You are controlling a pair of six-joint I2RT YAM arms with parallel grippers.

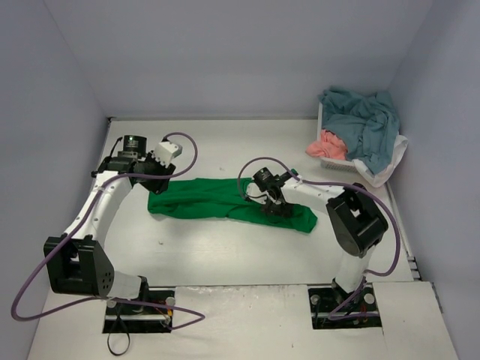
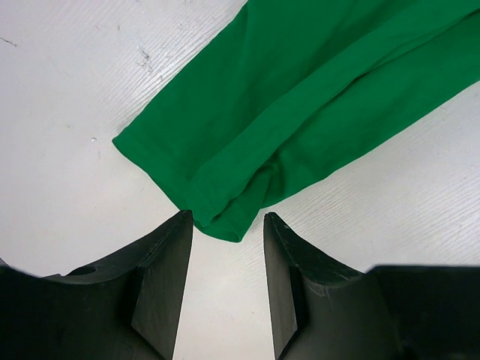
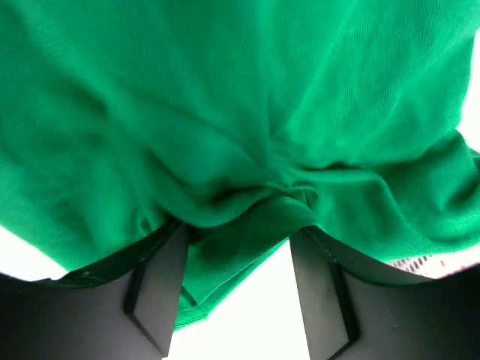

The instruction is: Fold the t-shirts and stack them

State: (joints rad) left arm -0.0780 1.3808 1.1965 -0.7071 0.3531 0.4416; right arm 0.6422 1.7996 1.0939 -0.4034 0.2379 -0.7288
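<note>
A bright green t-shirt (image 1: 217, 199) lies in a long band across the middle of the table. My left gripper (image 1: 155, 182) hovers at its left end. In the left wrist view the gripper (image 2: 227, 217) is open over bare table, and the green t-shirt's (image 2: 300, 97) corner sits just past the fingertips. My right gripper (image 1: 276, 208) is down on the shirt's right part. In the right wrist view its jaws (image 3: 238, 229) stand apart, with a loose bunch of the green t-shirt (image 3: 240, 97) draped over and between them. More t-shirts, teal (image 1: 364, 124) and salmon pink (image 1: 328, 144), are heaped at the back right.
A white mesh basket (image 1: 330, 163) stands in the back right corner under the heap of shirts, with a white cloth (image 1: 388, 161) hanging over its right side. Grey walls close off the table at the back and both sides.
</note>
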